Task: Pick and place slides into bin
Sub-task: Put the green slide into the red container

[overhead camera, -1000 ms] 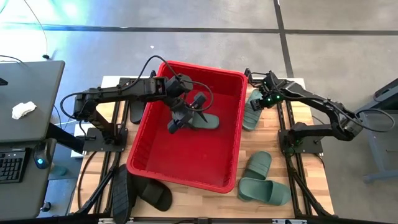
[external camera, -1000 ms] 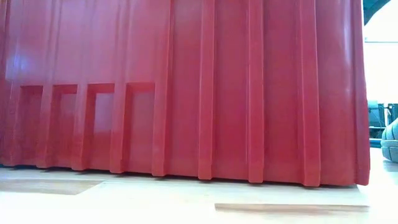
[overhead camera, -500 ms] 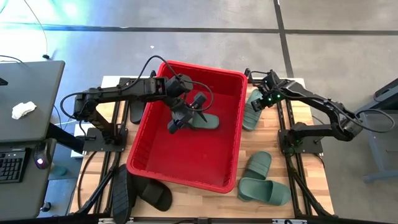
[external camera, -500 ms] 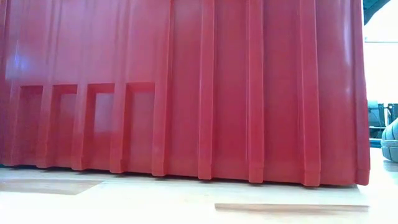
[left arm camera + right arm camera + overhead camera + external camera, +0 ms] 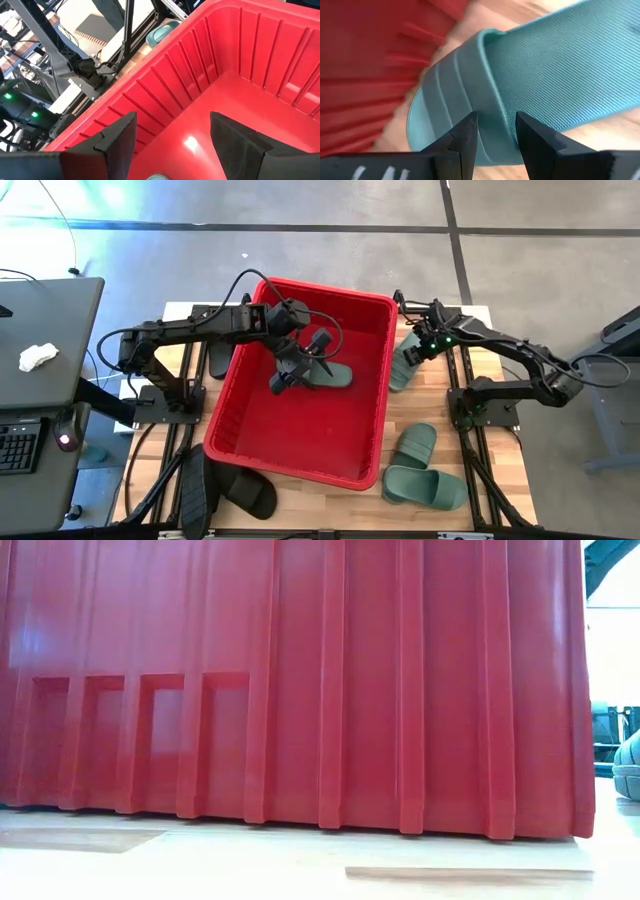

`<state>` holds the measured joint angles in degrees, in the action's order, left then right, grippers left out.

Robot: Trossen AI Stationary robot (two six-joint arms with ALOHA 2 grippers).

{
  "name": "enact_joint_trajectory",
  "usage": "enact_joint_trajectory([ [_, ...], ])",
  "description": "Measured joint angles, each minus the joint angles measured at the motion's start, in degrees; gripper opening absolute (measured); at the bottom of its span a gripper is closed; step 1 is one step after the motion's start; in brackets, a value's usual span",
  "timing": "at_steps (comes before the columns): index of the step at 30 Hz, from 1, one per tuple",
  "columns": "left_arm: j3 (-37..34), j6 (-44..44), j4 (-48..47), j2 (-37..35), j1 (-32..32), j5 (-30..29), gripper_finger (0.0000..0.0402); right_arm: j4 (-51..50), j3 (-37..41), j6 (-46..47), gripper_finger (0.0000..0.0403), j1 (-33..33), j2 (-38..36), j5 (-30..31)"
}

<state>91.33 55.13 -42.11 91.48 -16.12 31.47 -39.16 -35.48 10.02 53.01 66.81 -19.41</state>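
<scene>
Your right gripper [image 5: 495,135], fingers narrowly parted astride a green slide's strap [image 5: 465,85], apparently ungripped, beside the red bin [image 5: 372,380], left gripper [image 5: 285,375] spread open inside it.

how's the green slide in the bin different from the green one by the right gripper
The slide in the bin lies flat on the floor of the red bin, under the left gripper, whose fingers are open and off it. The slide by the right gripper sits outside the bin on the wooden table, close beside the bin's wall, with the right gripper open just above its strap. Both are dark green with a ribbed strap.
</scene>
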Motion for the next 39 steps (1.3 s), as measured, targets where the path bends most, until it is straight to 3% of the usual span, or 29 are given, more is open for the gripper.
enact_joint_trajectory([
  [9, 0.0, 0.0, 0.0, 0.0, 0.0, 0.0, 0.0232, -0.1, 0.0, -1.1, 0.0116, 0.0, 0.0, -4.9],
  [25, 0.0, -0.1, 0.0, 0.0, 0.0, 0.0, 0.0232, 0.0, 0.0, -1.1, 0.0007, 0.0, 0.0, -7.6],
  [39, 0.0, -0.1, 0.0, 0.0, 0.0, -0.4, 0.0232, -1.4, -0.3, 0.6, 0.0001, 0.0, -2.3, -7.0],
])
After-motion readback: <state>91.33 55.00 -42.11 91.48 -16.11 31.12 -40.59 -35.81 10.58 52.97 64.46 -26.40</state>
